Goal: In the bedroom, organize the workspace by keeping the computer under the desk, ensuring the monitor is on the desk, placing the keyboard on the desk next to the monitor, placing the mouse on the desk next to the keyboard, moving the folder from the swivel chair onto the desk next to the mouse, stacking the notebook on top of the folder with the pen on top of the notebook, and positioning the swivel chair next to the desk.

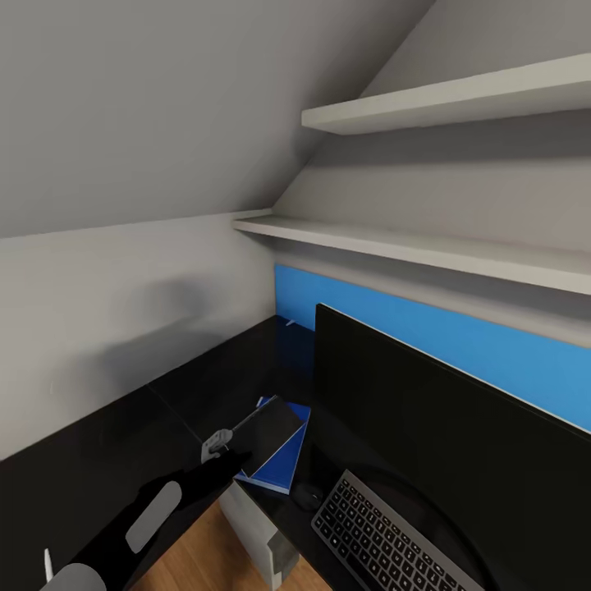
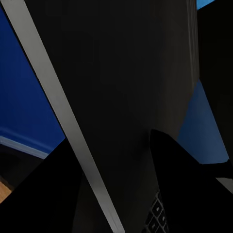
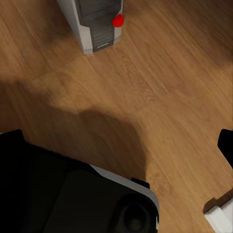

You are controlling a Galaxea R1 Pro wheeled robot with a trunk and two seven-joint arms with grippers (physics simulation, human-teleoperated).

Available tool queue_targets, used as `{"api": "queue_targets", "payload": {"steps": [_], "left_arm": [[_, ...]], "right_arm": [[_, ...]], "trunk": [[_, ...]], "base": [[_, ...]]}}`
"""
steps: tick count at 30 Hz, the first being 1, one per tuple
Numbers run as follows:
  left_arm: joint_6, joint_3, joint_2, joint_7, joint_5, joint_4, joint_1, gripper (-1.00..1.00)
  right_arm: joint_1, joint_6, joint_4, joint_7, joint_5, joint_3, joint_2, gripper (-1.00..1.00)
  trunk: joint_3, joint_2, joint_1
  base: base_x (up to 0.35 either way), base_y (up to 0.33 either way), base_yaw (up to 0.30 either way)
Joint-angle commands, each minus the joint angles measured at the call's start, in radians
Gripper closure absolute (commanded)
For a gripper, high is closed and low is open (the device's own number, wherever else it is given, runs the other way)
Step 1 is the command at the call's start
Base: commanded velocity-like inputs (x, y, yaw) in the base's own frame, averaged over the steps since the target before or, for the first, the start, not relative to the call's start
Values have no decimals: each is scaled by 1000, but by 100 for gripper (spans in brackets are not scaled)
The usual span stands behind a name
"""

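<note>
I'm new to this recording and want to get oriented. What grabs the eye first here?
The big black monitor fills the right of the desk, with the keyboard in front of it. Left of that, the left hand holds a dark notebook over the bright-blue folder. Behind runs the desk's blue back panel.

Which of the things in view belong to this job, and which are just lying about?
Job: desk, monitor, keyboard, mouse, folder, notebook in left gripper, computer.
Not the job: wall shelves, wood floor.
</note>
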Motion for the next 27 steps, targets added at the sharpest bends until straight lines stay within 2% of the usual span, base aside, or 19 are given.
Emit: {"api": "queue_targets", "payload": {"steps": [1,27], "left_arm": [[3,-2,1,0,8,0,-1,100],[3,-3,1,0,8,-2,-1,100]], "right_arm": [[0,-3,2,-9,1,8,1,-100],[0,-2,2,-9,1,10,3,-100]], "trunk": [[-4,-8,4],[-86,-190,104]], "base": [[0,0,0],[0,0,0]]}}
